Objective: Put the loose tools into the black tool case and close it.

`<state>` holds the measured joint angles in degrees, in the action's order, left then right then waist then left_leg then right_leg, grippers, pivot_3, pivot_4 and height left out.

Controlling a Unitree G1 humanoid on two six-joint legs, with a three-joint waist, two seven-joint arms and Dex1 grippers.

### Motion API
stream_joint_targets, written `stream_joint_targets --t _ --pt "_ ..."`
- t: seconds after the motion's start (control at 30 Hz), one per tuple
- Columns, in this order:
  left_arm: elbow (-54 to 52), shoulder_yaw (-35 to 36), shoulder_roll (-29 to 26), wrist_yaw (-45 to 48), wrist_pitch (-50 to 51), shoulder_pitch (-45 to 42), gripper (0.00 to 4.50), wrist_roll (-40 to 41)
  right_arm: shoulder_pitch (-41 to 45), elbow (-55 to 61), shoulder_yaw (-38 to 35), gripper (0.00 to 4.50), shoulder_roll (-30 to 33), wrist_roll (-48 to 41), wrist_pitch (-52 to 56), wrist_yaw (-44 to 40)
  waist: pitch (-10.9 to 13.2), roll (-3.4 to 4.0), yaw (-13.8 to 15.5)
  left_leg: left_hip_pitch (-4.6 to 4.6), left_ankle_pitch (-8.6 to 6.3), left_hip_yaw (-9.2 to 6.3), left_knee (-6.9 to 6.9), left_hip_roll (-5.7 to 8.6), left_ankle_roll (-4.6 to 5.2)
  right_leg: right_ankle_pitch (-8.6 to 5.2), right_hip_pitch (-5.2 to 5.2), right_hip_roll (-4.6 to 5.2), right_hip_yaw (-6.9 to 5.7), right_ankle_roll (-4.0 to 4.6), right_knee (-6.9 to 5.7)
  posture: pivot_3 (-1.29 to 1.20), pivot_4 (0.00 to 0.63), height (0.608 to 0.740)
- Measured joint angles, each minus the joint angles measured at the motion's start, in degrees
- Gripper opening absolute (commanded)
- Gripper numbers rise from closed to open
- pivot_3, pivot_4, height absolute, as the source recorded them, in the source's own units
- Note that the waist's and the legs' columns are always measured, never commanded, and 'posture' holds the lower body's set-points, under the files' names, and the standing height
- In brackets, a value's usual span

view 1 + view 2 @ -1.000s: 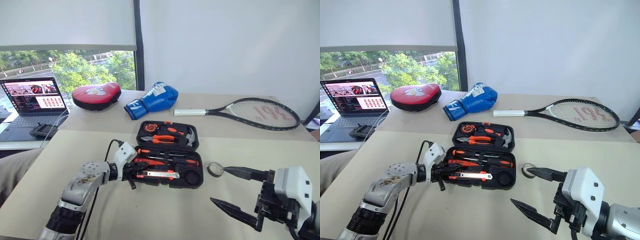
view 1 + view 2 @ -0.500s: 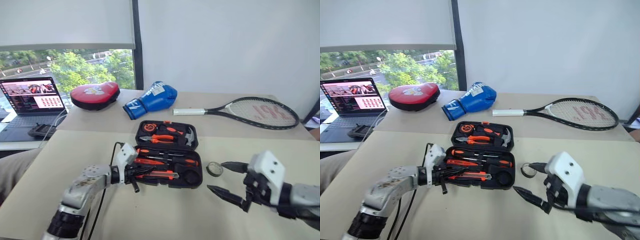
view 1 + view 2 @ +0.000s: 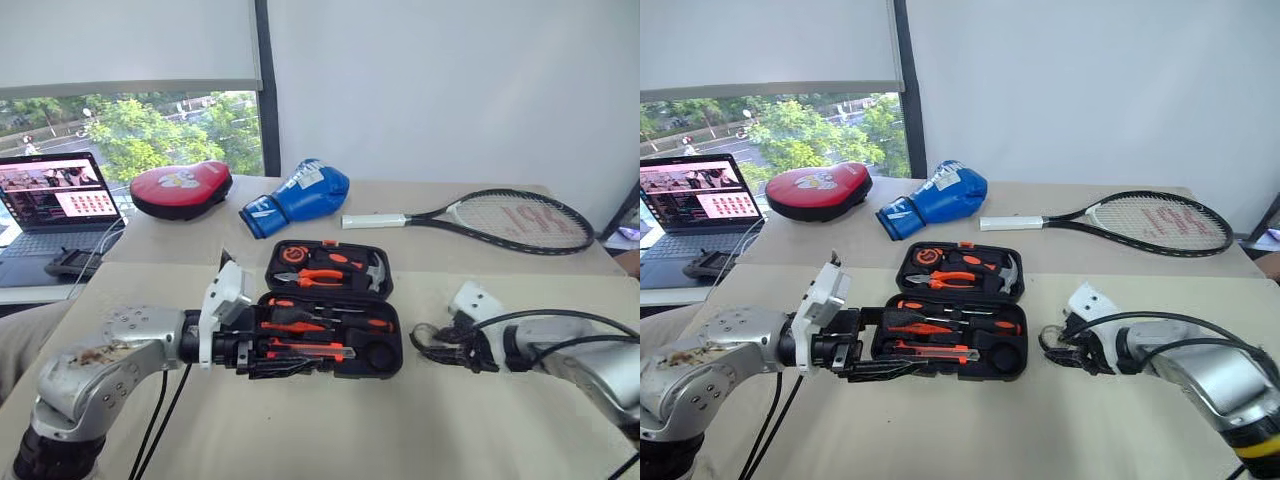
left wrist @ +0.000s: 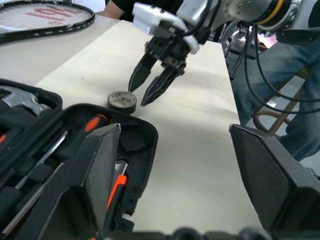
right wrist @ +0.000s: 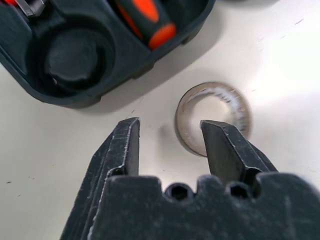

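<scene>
**Right wrist view: tape roll lying loose on desk beside open case**

Right wrist view is showing the small grey tape roll (image 5: 214, 118) lying flat on the desk (image 5: 280, 60), just outside the corner of the black tool case (image 5: 30, 75). The right gripper (image 5: 170, 142) is reaching down at the roll with its fingers parted; one fingertip (image 5: 220, 140) is overlapping the roll's near rim, the other (image 5: 125, 142) is standing over bare desk beside it. Whether the finger is touching the roll cannot be told. The roll is not being gripped.

In the head views the tool case (image 3: 334, 322) is lying open on the desk, lid half away from the robot. The near half is holding black-and-orange-handled screwdrivers (image 3: 290, 326) and the orange-black utility knife (image 3: 318, 349); a round moulded slot (image 3: 383, 351) at its right end is standing vacant. The lid half is holding the orange-handled pliers (image 3: 322, 278) and the steel hammer (image 3: 378, 270). The tape roll (image 3: 424, 337) is sitting just right of the case, with the right gripper (image 3: 432, 345) over it.

The left gripper (image 3: 262, 352) is hanging over the case's near left edge, fingers spread wide and holding nothing.

Further back on the desk, a tennis racket (image 3: 505, 217), a blue boxing glove (image 3: 297, 193) and a red pad (image 3: 180, 187) are lying well apart from the case. A laptop (image 3: 55, 205) is standing open at far left.
</scene>
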<state>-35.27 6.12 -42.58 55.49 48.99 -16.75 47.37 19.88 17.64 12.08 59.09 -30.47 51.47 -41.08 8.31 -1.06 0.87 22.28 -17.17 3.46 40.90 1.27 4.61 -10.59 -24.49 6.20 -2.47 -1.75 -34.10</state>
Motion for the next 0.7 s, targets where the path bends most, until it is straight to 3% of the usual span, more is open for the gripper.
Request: stream_joint_targets --t 0.13,0.43,0.57,0.7 --pt "-0.6 0.45 -0.51 -1.31 -0.07 1.87 3.85 0.22 2.64 -4.09 2.34 0.03 -2.38 4.3 -2.0 -1.76 0.0 0.01 -0.09 -0.05 0.01 0.01 0.0 0.01 -0.02 0.01 0.02 -0.01 0.0 -0.02 -0.03 0.0 0.15 0.74" --pt "-1.44 0.77 -1.01 -3.1 -0.78 3.44 3.85 1.0 3.2 -5.32 2.24 0.03 -2.5 8.67 -4.52 -5.91 0.01 0.02 0.11 -0.08 0.02 -0.01 0.0 0.0 -0.05 0.03 0.09 0.0 -0.09 -0.03 -0.03 0.0 0.15 0.74" --pt "-0.67 1.42 -1.89 -3.45 -1.58 4.18 3.85 0.94 2.95 4.07 -3.41 0.03 -1.9 1.58 -1.54 -11.25 0.1 0.15 -0.07 -0.08 0.03 -0.03 -0.03 -0.06 -0.09 0.03 0.04 -0.01 -0.07 -0.04 -0.03 0.0 0.15 0.74" --pt "0.1 3.08 -4.51 -2.11 -2.4 6.59 3.85 1.0 9.68 10.42 -0.75 0.03 -2.12 -0.14 1.7 -13.77 0.13 0.16 -0.63 -0.2 -0.01 -0.02 -0.06 -0.11 -0.16 0.03 0.06 -0.02 -0.04 -0.02 -0.04 0.0 0.15 0.74"
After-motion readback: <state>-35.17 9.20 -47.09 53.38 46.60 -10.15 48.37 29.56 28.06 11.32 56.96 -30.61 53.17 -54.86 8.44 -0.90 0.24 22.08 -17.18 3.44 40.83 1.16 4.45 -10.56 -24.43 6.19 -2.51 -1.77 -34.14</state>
